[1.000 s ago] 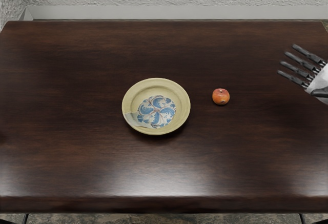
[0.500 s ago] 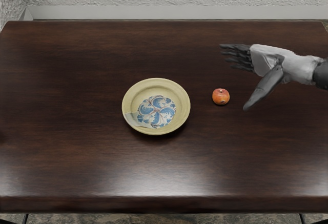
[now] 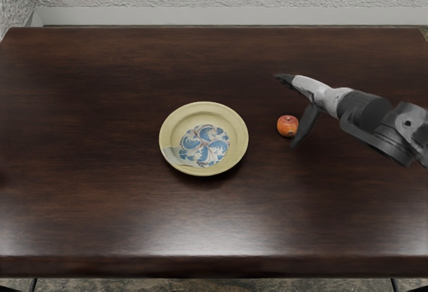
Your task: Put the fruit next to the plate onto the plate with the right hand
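Observation:
A small red-orange fruit (image 3: pixel 288 125) lies on the dark wooden table (image 3: pixel 100 192), a short way right of the plate. The plate (image 3: pixel 203 137) is yellowish with a blue floral centre and holds nothing. My right hand (image 3: pixel 293 108) reaches in from the right edge and sits just above and right of the fruit, spread open. Its fingers (image 3: pixel 287 79) point left beyond the fruit, and its thumb (image 3: pixel 302 126) hangs down close to the fruit's right side. Nothing is grasped. The left arm is out of view.
A grey textured wall runs behind the table's far edge (image 3: pixel 214 26). The table's front edge (image 3: pixel 214 268) lies near the bottom of the picture.
The right hand has come in from the right edge, moving left and lower until it sits by the fruit. Fruit and plate have not moved.

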Robot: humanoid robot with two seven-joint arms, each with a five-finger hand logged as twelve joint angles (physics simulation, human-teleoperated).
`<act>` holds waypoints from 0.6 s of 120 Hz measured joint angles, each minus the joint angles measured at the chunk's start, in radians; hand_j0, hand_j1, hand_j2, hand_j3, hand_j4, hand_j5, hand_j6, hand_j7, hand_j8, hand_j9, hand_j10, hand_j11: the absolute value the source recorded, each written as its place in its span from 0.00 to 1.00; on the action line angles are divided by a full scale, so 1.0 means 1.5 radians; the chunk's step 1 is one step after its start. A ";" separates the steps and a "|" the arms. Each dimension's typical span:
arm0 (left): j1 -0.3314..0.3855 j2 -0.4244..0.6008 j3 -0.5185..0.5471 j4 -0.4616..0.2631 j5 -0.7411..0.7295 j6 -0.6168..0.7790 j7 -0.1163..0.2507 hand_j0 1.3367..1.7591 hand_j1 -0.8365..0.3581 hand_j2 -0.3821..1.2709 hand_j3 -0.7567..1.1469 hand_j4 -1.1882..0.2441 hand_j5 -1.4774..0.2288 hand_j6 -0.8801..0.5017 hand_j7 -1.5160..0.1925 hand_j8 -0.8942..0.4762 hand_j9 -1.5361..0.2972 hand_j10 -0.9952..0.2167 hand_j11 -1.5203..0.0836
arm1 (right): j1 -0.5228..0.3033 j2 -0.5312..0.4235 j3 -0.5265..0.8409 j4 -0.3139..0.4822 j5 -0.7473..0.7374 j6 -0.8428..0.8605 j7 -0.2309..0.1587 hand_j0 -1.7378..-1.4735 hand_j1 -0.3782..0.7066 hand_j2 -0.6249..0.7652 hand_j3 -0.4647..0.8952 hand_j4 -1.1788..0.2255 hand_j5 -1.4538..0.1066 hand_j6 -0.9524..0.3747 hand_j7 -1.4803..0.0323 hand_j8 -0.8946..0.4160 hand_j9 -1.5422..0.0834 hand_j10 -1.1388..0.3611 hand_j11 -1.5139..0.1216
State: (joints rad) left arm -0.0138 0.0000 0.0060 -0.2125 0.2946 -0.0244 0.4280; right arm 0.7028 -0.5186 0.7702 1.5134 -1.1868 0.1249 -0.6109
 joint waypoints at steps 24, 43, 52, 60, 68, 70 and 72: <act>0.000 0.000 0.000 0.000 0.000 0.000 0.000 0.76 0.99 0.23 0.40 0.83 0.87 0.64 0.89 0.65 0.84 0.82 0.95 | 0.023 0.034 -0.055 -0.044 -0.016 -0.034 0.000 0.30 0.15 0.43 0.34 0.76 0.84 0.63 0.88 0.60 0.86 0.69 0.84; 0.000 0.000 0.000 0.000 0.000 0.000 0.000 0.76 0.99 0.23 0.40 0.83 0.87 0.64 0.89 0.65 0.84 0.82 0.95 | 0.025 0.030 -0.067 -0.053 -0.017 -0.038 0.000 0.30 0.26 0.42 0.34 0.69 0.76 0.56 0.80 0.52 0.78 0.62 0.76; 0.000 0.000 0.000 0.000 0.000 0.000 0.000 0.76 0.99 0.23 0.40 0.83 0.87 0.64 0.89 0.65 0.84 0.82 0.95 | 0.024 0.026 -0.068 -0.054 -0.018 -0.039 0.000 0.30 0.29 0.42 0.34 0.66 0.73 0.53 0.77 0.50 0.75 0.60 0.73; 0.000 0.000 0.000 0.000 0.000 0.000 0.000 0.76 0.99 0.23 0.40 0.83 0.87 0.64 0.89 0.65 0.84 0.82 0.95 | 0.023 0.024 -0.069 -0.054 -0.018 -0.039 0.000 0.30 0.33 0.41 0.34 0.64 0.70 0.51 0.74 0.47 0.73 0.58 0.71; 0.000 0.000 0.000 0.000 0.000 0.000 0.000 0.76 0.99 0.23 0.40 0.83 0.87 0.64 0.89 0.65 0.84 0.82 0.95 | 0.022 0.023 -0.070 -0.055 -0.018 -0.039 0.000 0.30 0.36 0.41 0.34 0.62 0.68 0.49 0.72 0.45 0.71 0.56 0.69; 0.000 0.000 0.000 0.000 0.000 0.000 0.000 0.76 0.99 0.23 0.40 0.83 0.87 0.64 0.89 0.65 0.84 0.82 0.95 | 0.022 0.023 -0.071 -0.055 -0.018 -0.039 0.000 0.30 0.37 0.41 0.34 0.62 0.68 0.48 0.71 0.45 0.70 0.55 0.68; 0.000 0.000 0.000 0.000 0.000 0.000 0.000 0.76 0.99 0.23 0.40 0.83 0.87 0.64 0.89 0.65 0.84 0.82 0.95 | 0.022 0.023 -0.072 -0.055 -0.018 -0.039 0.000 0.30 0.37 0.41 0.34 0.62 0.67 0.48 0.71 0.44 0.70 0.55 0.68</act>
State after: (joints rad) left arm -0.0138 0.0000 0.0060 -0.2124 0.2946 -0.0241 0.4280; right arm 0.7360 -0.4838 0.6626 1.4315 -1.2132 0.0662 -0.6109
